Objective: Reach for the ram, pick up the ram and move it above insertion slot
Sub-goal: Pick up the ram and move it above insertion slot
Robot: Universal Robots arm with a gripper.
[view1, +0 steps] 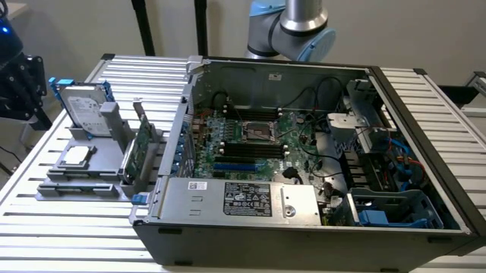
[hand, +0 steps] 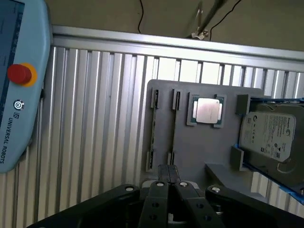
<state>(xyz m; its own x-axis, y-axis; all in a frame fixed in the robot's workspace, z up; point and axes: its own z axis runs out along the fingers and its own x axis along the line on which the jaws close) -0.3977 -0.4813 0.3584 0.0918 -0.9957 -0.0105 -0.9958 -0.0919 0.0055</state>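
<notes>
Grey holder (hand: 199,152), ram (hand: 152,128) edge-up, lengthwise in it

This is a robotics lab or test workshop: a silver ribbed aluminium table (view1: 68,233) carries an open grey metal computer tower (view1: 304,244) lying on its side, beside a grey plastic fixture tray (view1: 76,190) of loose computer parts. A silver-and-pale-blue jointed robot arm (view1: 300,25) rises behind it. A pale blue teach pendant (hand: 26,118) with a red stop button (hand: 19,73) is near the table.
</notes>
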